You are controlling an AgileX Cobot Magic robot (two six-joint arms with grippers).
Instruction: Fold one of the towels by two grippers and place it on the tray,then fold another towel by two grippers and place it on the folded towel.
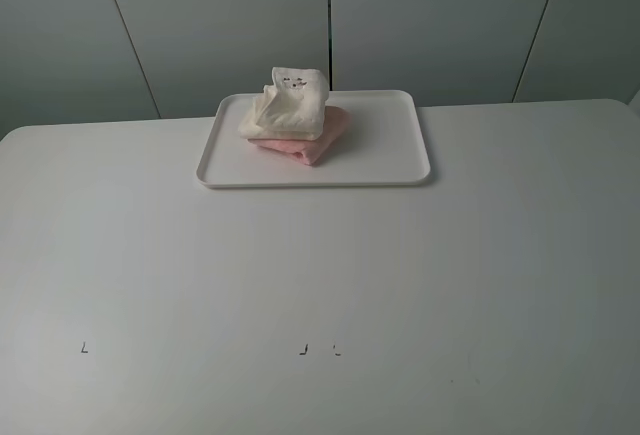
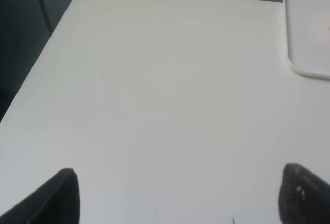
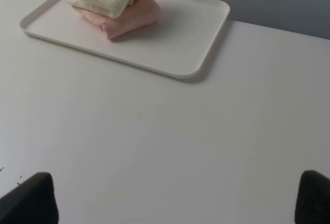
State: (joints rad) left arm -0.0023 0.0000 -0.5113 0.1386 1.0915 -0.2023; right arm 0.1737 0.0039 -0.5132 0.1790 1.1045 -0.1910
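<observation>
Bare white table [image 1: 320, 285], cream towel [image 1: 288, 105] folded atop pink towel [image 1: 312, 140], white tray [image 1: 390, 150]

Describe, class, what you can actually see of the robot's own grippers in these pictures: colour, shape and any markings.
Only fingertips show, and only in the wrist views. The left gripper has two black, blunt, wedge-shaped fingers; one carries a few tiny pale specks. The right gripper shows two matt black, rounded fingers without visible markings. No arms or cables appear, and the exterior high view shows none of it.
</observation>
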